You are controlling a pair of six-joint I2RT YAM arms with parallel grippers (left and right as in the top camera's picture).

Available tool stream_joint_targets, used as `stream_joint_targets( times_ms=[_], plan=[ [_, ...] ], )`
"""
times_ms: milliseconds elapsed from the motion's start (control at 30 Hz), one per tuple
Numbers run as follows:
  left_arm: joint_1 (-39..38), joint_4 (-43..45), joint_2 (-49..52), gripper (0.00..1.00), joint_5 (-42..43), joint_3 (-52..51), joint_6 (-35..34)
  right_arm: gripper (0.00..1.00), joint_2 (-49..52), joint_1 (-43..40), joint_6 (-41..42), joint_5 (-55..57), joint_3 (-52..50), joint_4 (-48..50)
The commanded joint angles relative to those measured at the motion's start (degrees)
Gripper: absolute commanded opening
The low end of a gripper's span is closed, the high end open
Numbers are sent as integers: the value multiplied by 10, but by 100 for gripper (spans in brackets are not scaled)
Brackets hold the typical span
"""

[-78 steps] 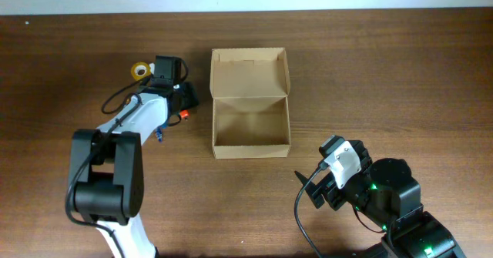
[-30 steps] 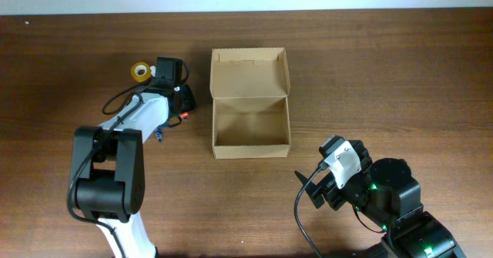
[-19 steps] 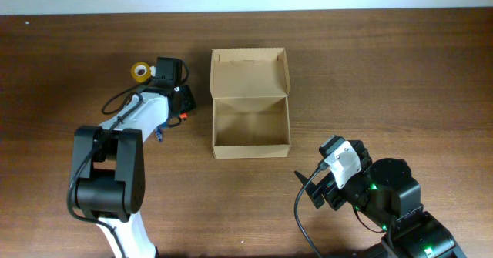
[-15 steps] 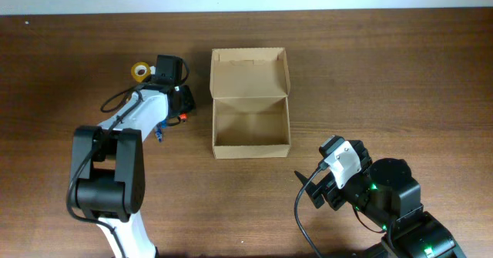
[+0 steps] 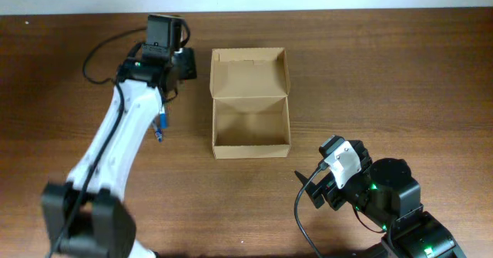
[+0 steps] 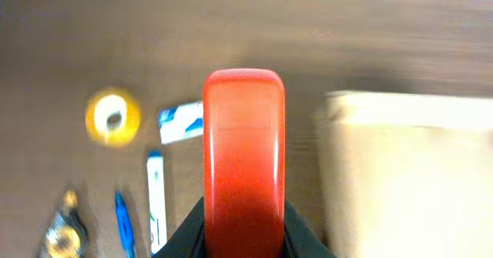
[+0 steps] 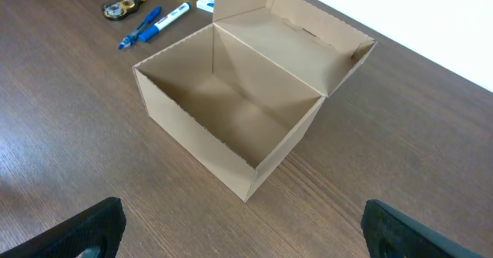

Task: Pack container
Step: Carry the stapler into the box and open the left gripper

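Note:
The container point(image 5: 251, 150) is a plain brown cardboard box, open, with its flap lid standing at the far side. It also shows in the right wrist view point(image 7: 199, 144) and, blurred, in the left wrist view point(image 6: 408, 181). My left gripper point(image 5: 183, 62) is raised beside the box's far left corner. It is shut point(image 6: 243, 239) on a red rounded object point(image 6: 243, 150). My right gripper point(image 5: 311, 190) is open and empty point(image 7: 246, 231) on the near right side of the box.
On the table left of the box lie a yellow tape roll point(image 6: 113, 118), a white and blue item point(image 6: 181, 122), a white marker point(image 6: 156, 200), a blue pen point(image 5: 161, 127) and a small dark and gold item point(image 7: 122, 8).
My left arm has lifted off the table and swung up toward the far side, carrying the red object away from the pens. The right arm has not moved.

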Motion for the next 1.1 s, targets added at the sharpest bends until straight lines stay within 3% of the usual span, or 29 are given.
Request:
stream_joint_targets(
  times_ms=[0,267,567,900,1067],
  plan=[
    [-38,-8,-52,2,40,11,143,99,1,5,-2,5,-2,2],
    [-104,-75,-52,2,156,10,355,99,1,5,-2,5,-2,2],
    [-137,-123,27,2,200,10,500,99,1,5,-2,5,-2,2],
    [-146,-162,111,2,229,10,600,99,1,5,-2,5,-2,2],
    [-147,-170,145,2,246,10,605,99,1,5,-2,5,-2,2]
  ],
)
